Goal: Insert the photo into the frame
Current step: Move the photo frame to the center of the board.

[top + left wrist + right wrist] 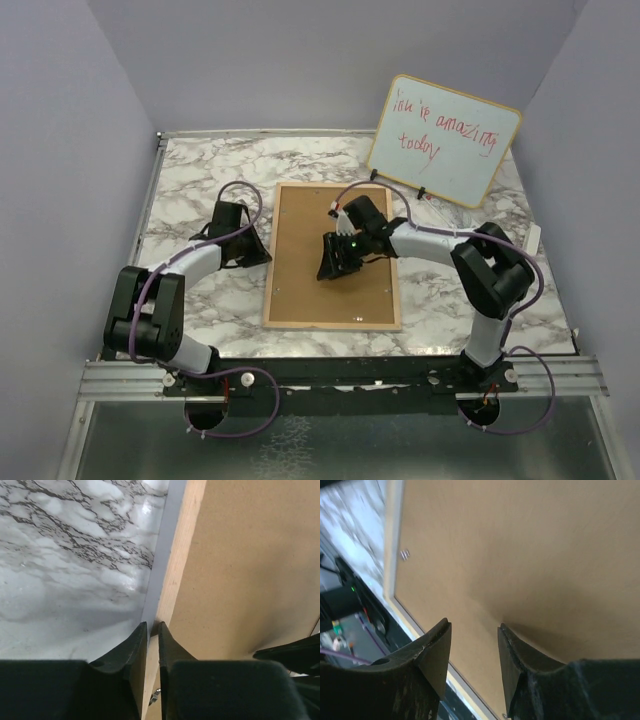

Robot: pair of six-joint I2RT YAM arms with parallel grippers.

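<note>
The frame (172, 575) is lying face-down on the bench (200, 190); I'm nipping its left rail in narrowed left fingers (135, 650) to steady it, right fingers (432, 650) gaping empty over the board (310, 290); photo unseen.

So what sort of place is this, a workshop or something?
Probably a robot test booth in a lab. A left arm and a right arm are bolted to a metal rail at a marble-look table. Plain grey walls box it in, and a whiteboard stands at the back.
</note>
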